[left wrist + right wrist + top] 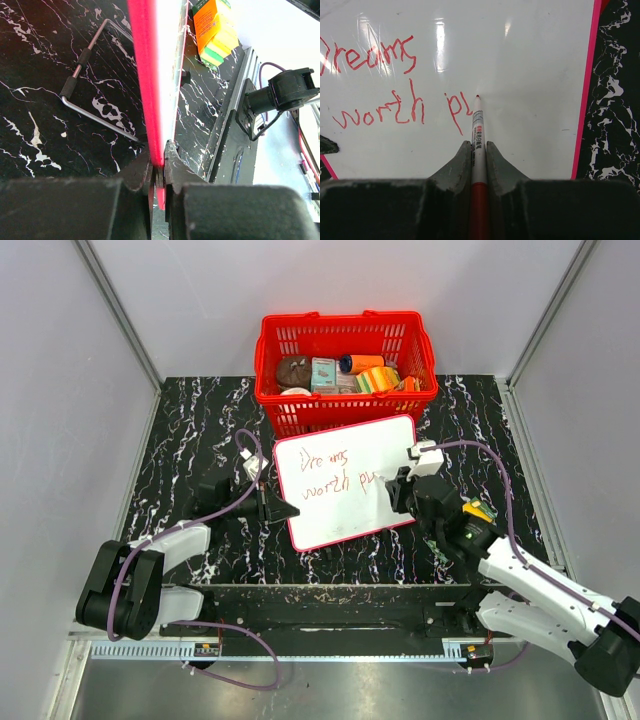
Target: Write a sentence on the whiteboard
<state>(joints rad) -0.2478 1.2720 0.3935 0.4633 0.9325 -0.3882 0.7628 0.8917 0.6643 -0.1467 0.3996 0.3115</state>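
**Black marbled surface (190, 430): last word barely begun**

The whiteboard (335, 522) lies slanted on the dark surface, just in front of a red basket (345, 322) of odds and ends. The sentence (328, 472) reads "Dreams" on the first line and "worth" plus a "p" and one more stroke on the second. Judging by that, the last word is hardly started and most of it is left to write.

The left arm stretches low from the near left. Its left tool (159, 167) is nipped almost shut on the whiteboard's left rim, steadying it. The right arm reaches in from the near right with its wrist above the board's right side. The right tool (479, 150) is clamped tight on the marker (478, 127), whose tip sits just right of the last stroke. Whether it touches the board is unclear.
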